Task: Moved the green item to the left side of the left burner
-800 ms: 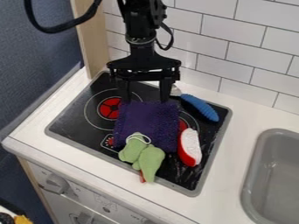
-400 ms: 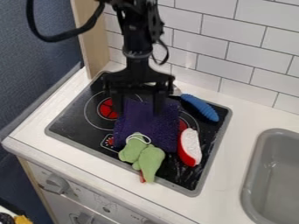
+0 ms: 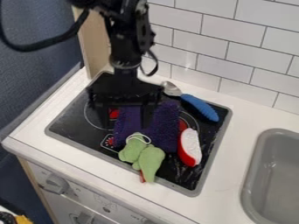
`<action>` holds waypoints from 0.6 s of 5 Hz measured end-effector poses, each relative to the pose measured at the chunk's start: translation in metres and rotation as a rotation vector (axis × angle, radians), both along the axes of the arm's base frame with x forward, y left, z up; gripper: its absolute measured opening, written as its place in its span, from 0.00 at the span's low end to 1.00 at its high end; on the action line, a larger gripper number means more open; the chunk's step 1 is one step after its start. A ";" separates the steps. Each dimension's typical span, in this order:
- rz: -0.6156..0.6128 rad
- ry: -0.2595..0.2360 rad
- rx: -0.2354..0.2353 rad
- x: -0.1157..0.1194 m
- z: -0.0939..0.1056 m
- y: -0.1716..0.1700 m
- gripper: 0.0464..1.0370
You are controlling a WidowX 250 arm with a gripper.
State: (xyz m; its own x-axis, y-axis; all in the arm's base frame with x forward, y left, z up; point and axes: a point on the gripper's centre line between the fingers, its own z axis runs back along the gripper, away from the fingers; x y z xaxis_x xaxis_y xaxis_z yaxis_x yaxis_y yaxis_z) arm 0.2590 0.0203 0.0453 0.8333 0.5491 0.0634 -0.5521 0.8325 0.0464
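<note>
Green item (image 3: 142,156): lumpy, soft-looking, white loop across upper part. Gripper (image 3: 125,123) wide open, nothing held.

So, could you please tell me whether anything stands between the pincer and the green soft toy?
Only the purple cloth lies between them, spread on the cooktop from beneath the pincer to the green soft toy; nothing visible stands up in the way.

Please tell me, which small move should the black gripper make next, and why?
I would move the black two-finger gripper a little toward the camera, probably before lowering it. Its open fingers hang over the back of the fuzzy dark purple cloth, while the soft light green item lies at the cloth's front edge.
</note>
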 end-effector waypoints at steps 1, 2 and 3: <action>-0.002 -0.001 0.036 -0.008 -0.009 -0.007 0.96; 0.051 -0.012 0.058 -0.015 -0.018 -0.005 0.96; 0.071 -0.002 0.058 -0.016 -0.027 -0.007 0.96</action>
